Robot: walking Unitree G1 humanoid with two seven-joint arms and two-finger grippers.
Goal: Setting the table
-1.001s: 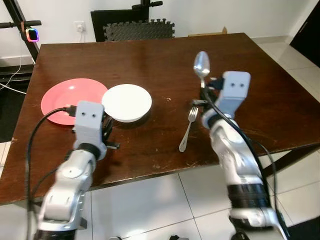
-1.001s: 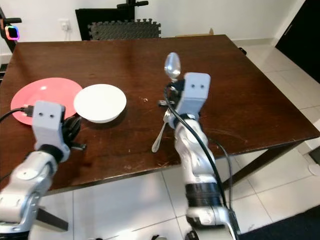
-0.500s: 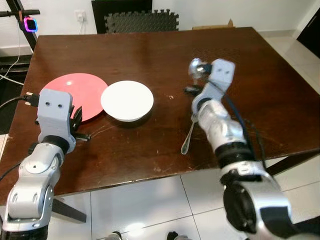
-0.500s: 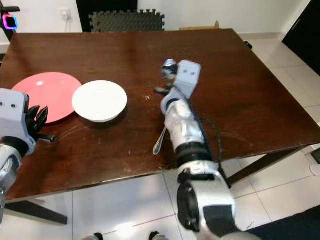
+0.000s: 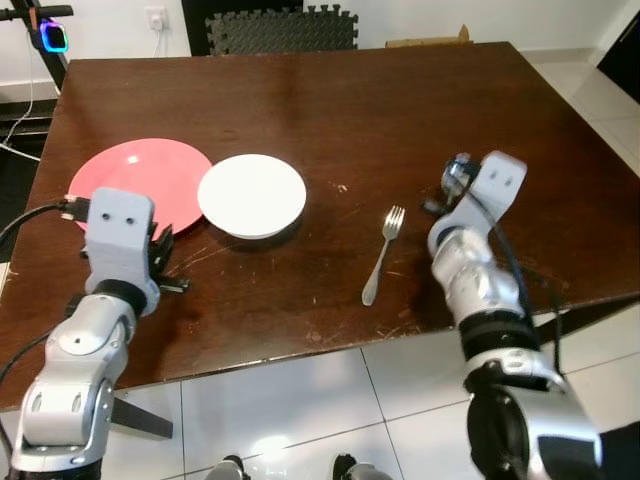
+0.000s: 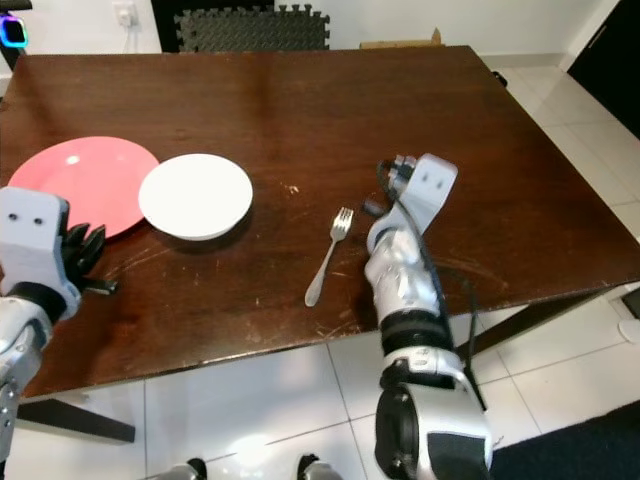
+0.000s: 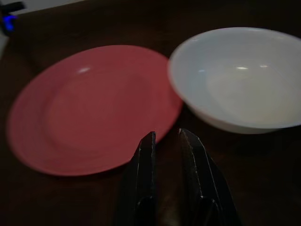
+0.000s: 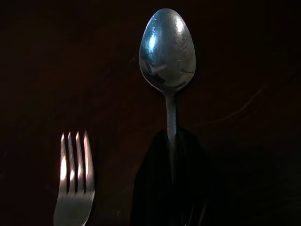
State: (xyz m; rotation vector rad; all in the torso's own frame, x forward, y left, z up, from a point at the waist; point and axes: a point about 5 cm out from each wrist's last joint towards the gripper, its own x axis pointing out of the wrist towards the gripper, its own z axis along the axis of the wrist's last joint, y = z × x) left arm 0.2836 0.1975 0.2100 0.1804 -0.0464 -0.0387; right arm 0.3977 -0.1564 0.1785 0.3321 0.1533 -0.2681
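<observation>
Right tool (image 5: 452, 183) sits low over the brown wooden surface (image 5: 400, 100) in the left eye view, to the right of a fork (image 5: 382, 254) that lies flat with its tines pointing away from the robot. Its fingers grip a spoon (image 5: 457, 177), of which a small glint shows at the tip of the wrist. Left tool (image 5: 160, 262) hovers near the front left edge of the surface, just short of a red plate (image 5: 130, 185). A white bowl (image 5: 251, 194) stands touching the plate's right rim.

From the right eye view, the same layout holds: the fork (image 6: 329, 255) lies between the bowl (image 6: 195, 194) and the right tool (image 6: 392, 180), apart from both. A black foam mat (image 6: 250, 25) leans against the wall beyond the surface.

Seen from the left wrist view, the left tool (image 7: 165, 139) has its two black fingers (image 7: 145, 169) close together with a narrow gap, holding nothing. Plate (image 7: 94, 106) and bowl (image 7: 240, 77) lie ahead of them.

Along the right wrist view, the right tool (image 8: 169, 155) is clamped on the spoon's handle; the spoon (image 8: 167, 49) points its bowl forward, beside the fork tines (image 8: 74, 162).
</observation>
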